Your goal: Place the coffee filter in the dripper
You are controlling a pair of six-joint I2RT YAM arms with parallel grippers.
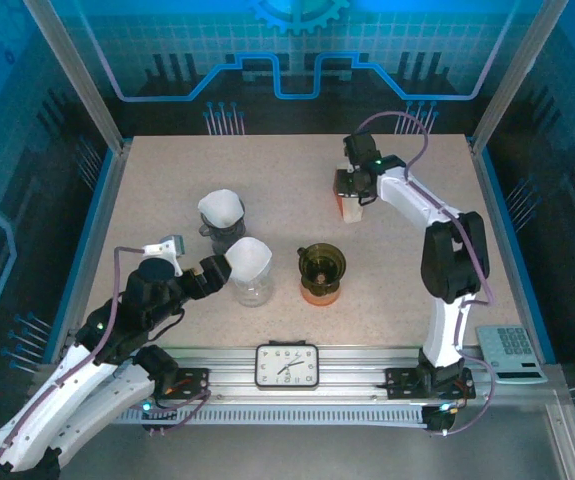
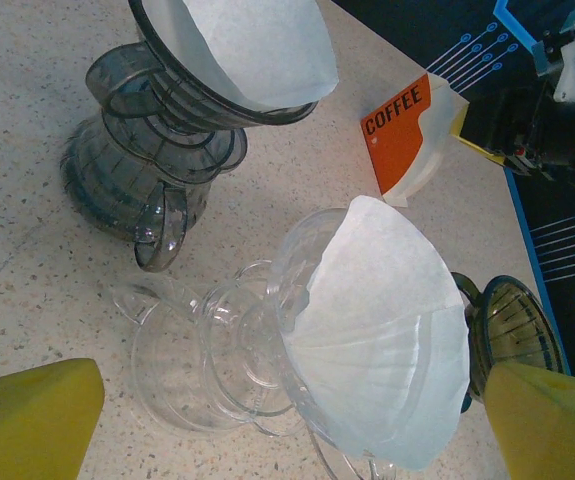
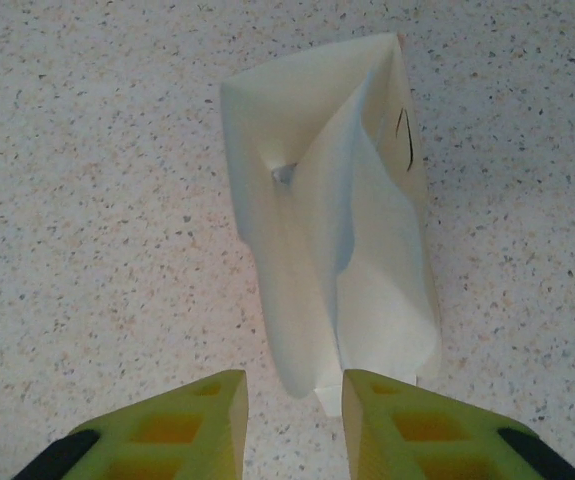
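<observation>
The right end effector [image 3: 292,388] points down at the table [image 3: 87,150]. Its two yellow-green fingers [image 3: 182,425] stand a small gap apart. The lower edge of a white coffee filter [image 3: 332,250] reaches into that gap, near the right-hand finger. The paper does not look pinched, so I judge the grasp is not yet made. In the top view this filter belongs to the orange pack marked COFFEE [image 2: 399,138], which stands at the far right of the table.

The empty amber dripper [image 1: 322,272] stands nearer the arms, well apart from the pack. It is probably the target.

The left end effector [image 1: 217,272] is spread as wide as it goes and holds nothing. Its fingers flank a clear dripper [image 2: 217,350] that already has a filter in it. A dark grey dripper [image 2: 137,150] just beyond is also lined.

Risks from here:
- The fingers sit at the very edge of the paper, so a shallow pinch could slip off on the lift.
- A pinch could also catch several sheets and drag them out together.
- The pack is light and could tip or lift with the filter.
- A folded filter may bridge the amber rim instead of seating.
</observation>
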